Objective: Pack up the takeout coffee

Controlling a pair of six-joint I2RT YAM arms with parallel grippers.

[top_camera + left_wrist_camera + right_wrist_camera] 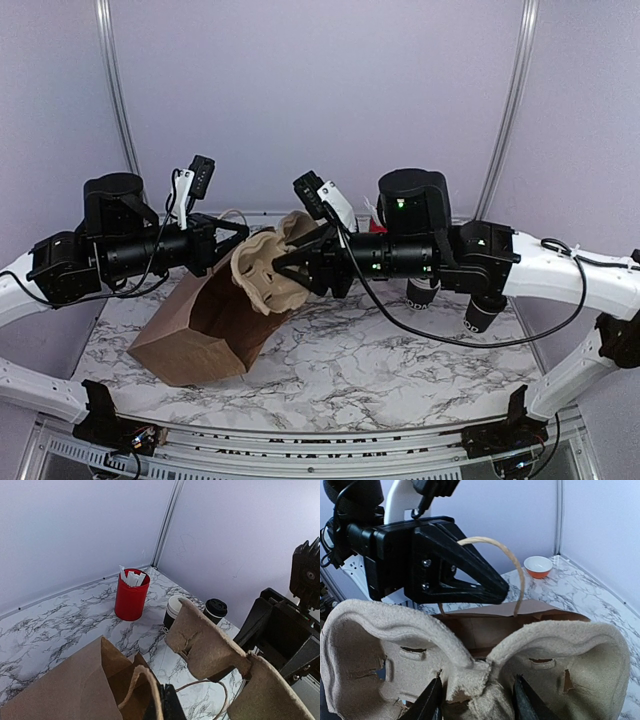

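The takeout coffee (215,609), a small black cup with a black lid, stands on the marble table by the right wall, beside another black cup with a white top. My right gripper (477,681) is shut on the middle ridge of a brown pulp cup carrier (262,270). It holds the carrier tilted in the air over the mouth of a brown paper bag (195,335). My left gripper (169,701) is shut on the bag's rope handle (516,575) and holds the bag's mouth up. Both grippers are well away from the coffee.
A red cup (130,599) with white utensils stands near the back corner. A small orange-and-white bowl (538,566) sits by the far wall. In the top view two black cups (425,294) are partly hidden under the right arm. Walls close the table's back and sides.
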